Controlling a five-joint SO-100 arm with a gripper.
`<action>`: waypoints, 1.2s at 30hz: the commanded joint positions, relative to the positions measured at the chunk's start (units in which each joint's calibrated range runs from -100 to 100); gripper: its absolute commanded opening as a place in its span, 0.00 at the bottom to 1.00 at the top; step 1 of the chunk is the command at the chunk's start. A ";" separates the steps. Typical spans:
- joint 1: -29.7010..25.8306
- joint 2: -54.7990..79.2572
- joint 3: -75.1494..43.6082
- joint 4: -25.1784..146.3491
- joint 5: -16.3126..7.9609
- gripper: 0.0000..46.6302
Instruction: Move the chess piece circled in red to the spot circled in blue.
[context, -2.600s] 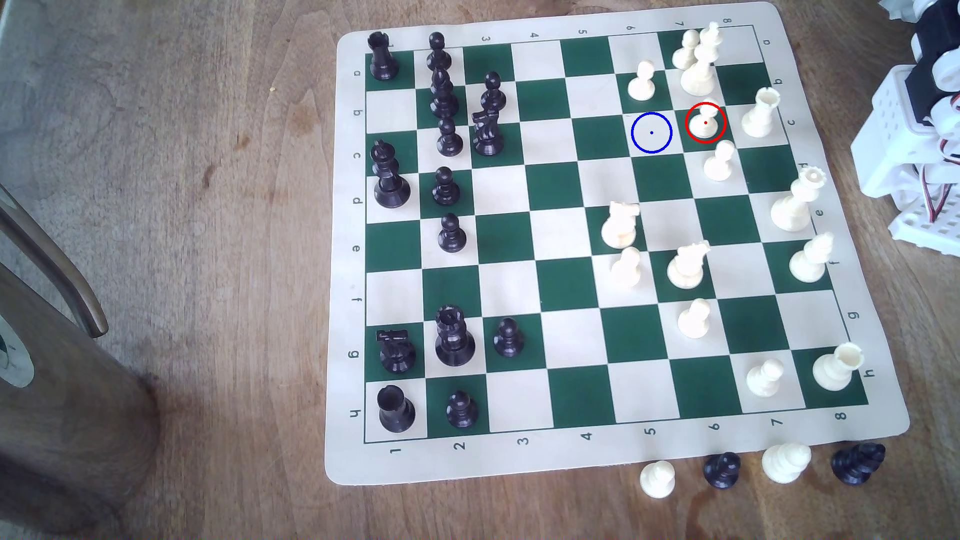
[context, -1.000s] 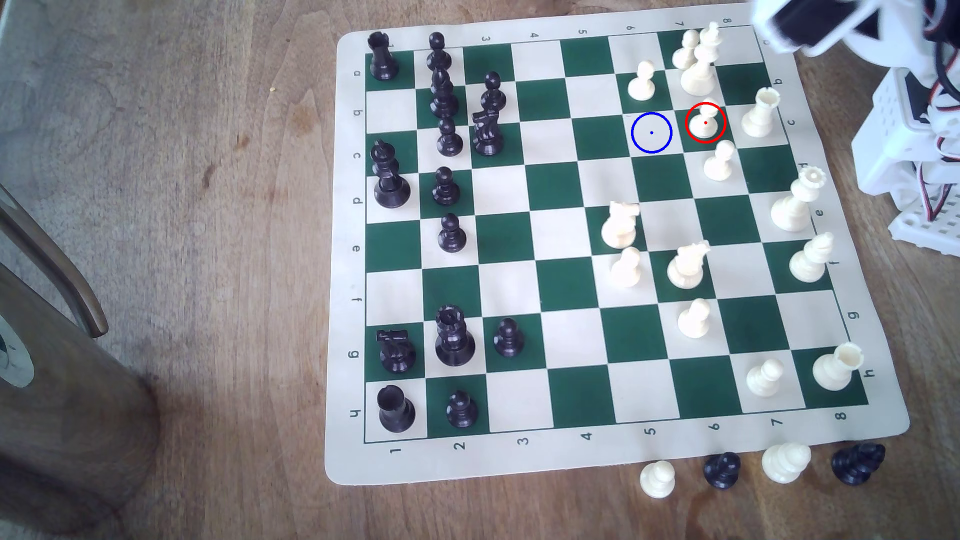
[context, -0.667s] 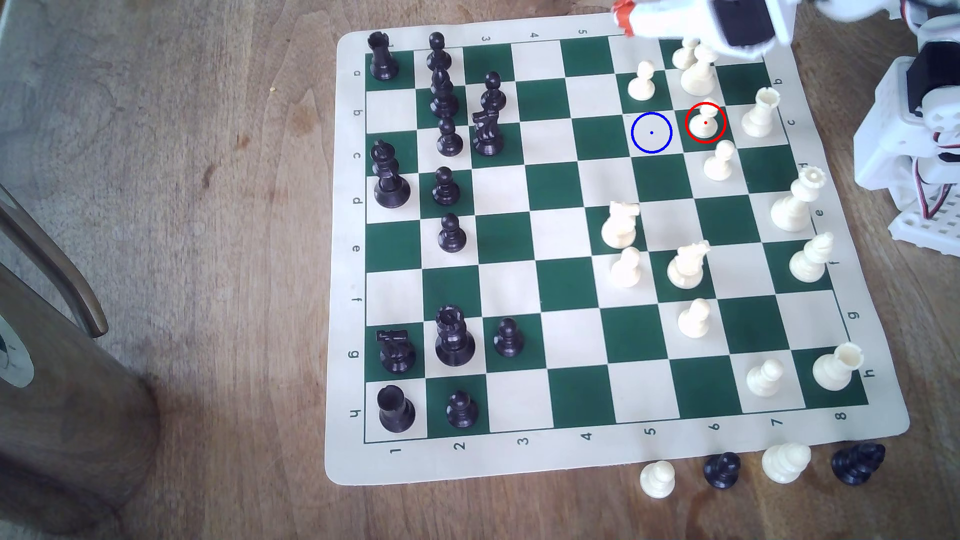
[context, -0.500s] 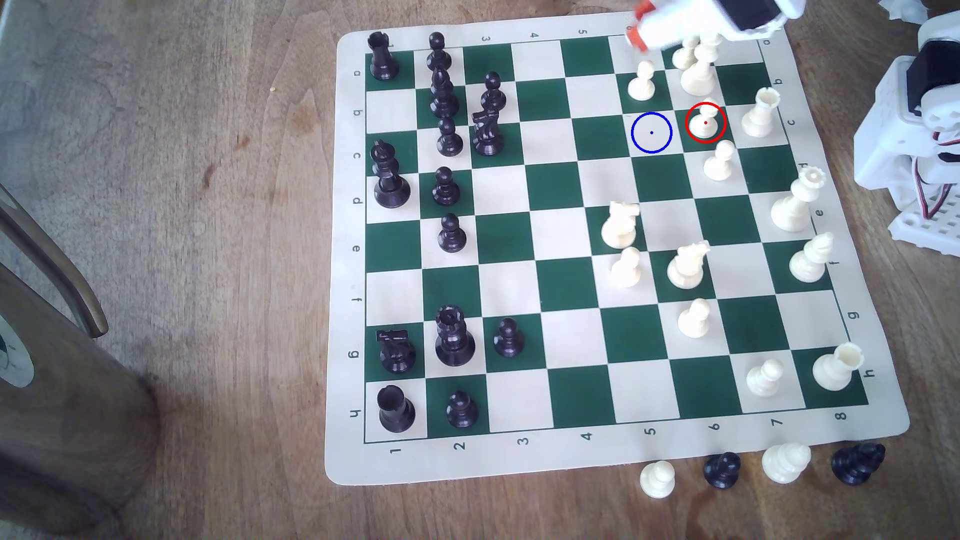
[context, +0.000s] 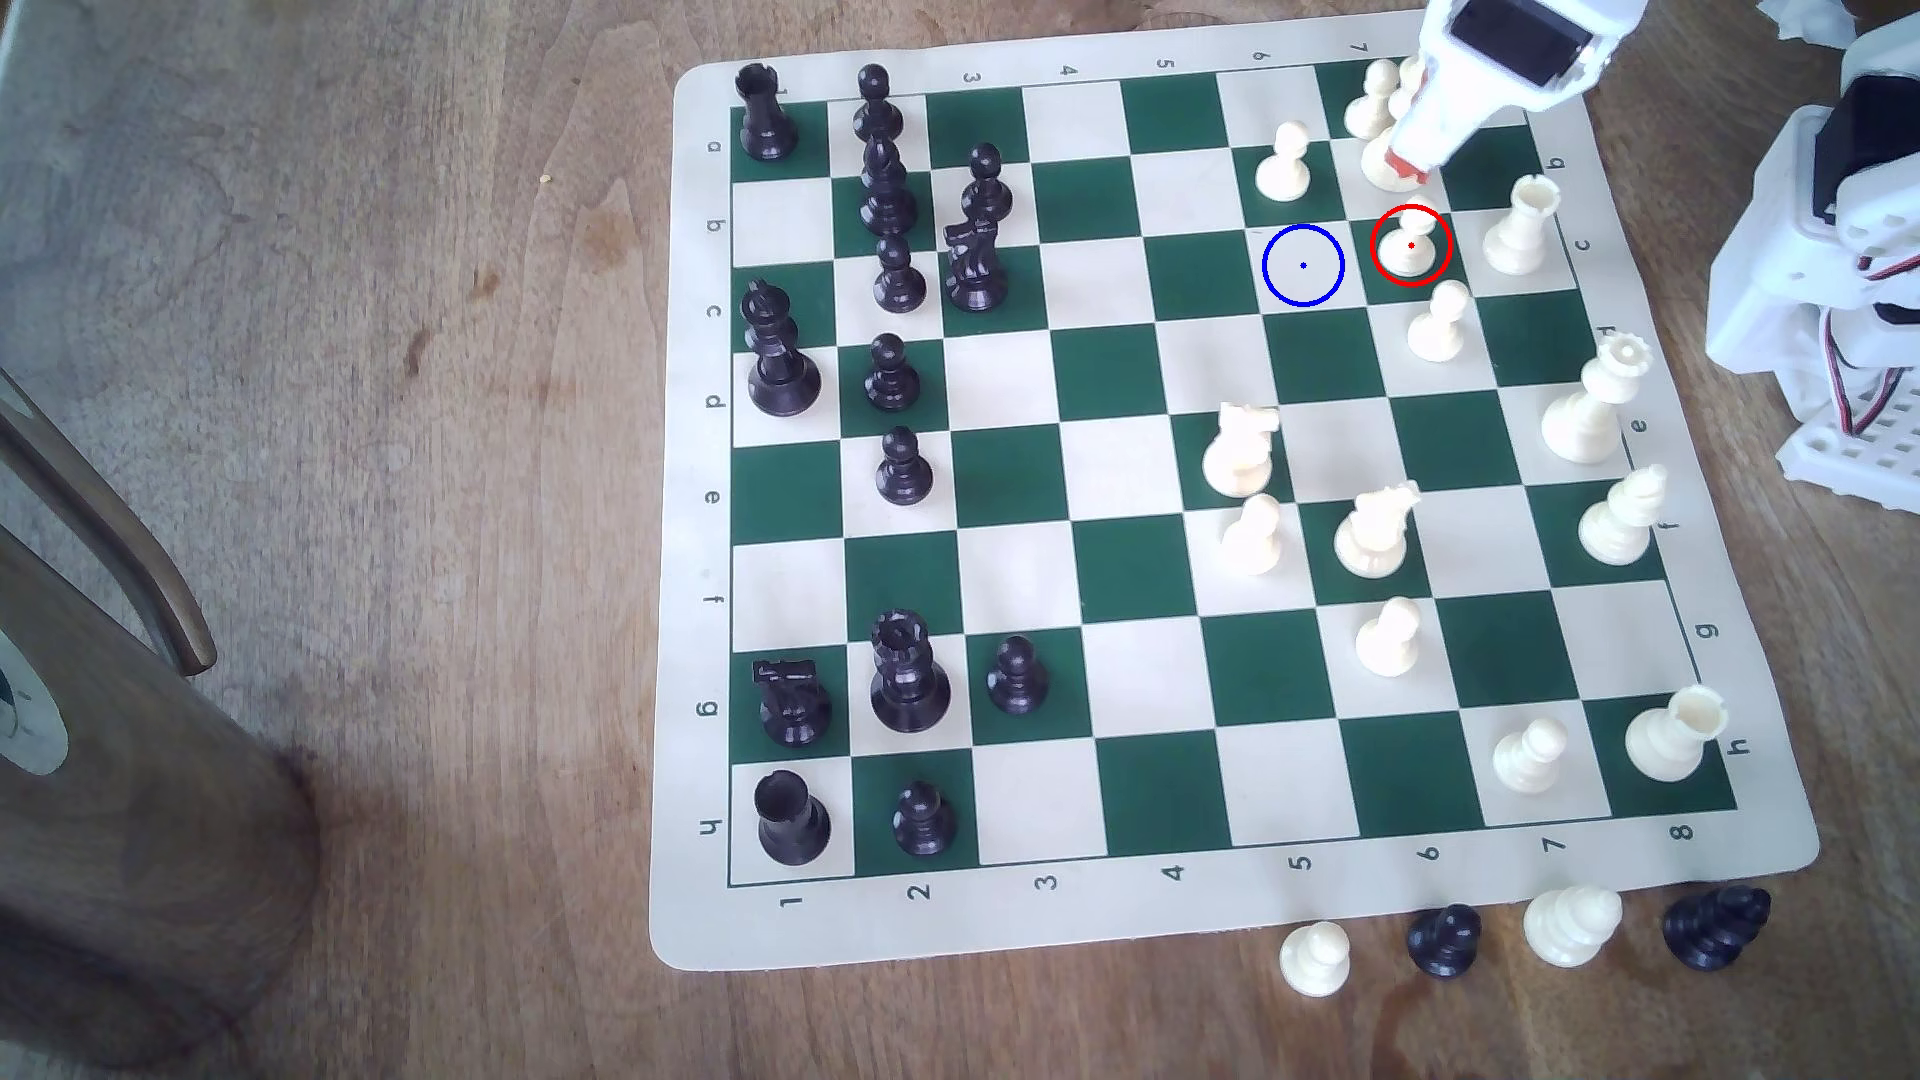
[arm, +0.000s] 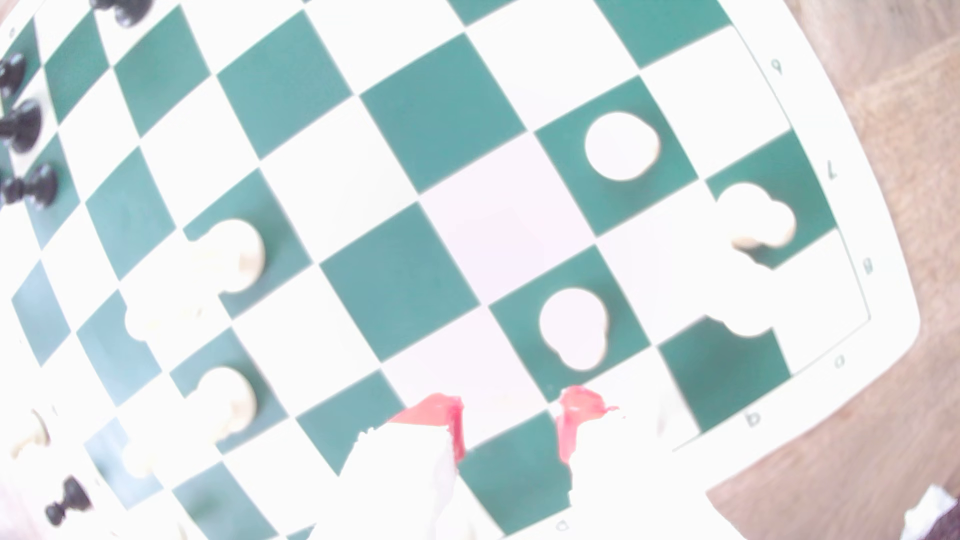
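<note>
On the wooden tabletop (context: 416, 519), four captured pieces (context: 1444, 940) lay just off the near edge of the chessboard (context: 1039, 935). Farther in, the spot circled in blue (context: 1303, 266) was a bare cream square. Just to its right in the exterior view, the chess piece circled in red (context: 1410, 247) stood upright on its green square. Beyond it, the end effector (context: 1405, 166) hung close above and apart from it; in the wrist view its red-tipped fingers (arm: 436, 415) were spread apart, gripping nothing.

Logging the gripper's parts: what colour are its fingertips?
Red-orange, on the gripper; the fingertips show best in the wrist view.
</note>
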 joint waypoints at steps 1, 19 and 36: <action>1.16 1.54 0.63 -1.12 0.44 0.24; 5.15 5.02 14.69 -15.04 0.54 0.34; 6.09 8.33 17.41 -19.46 1.47 0.29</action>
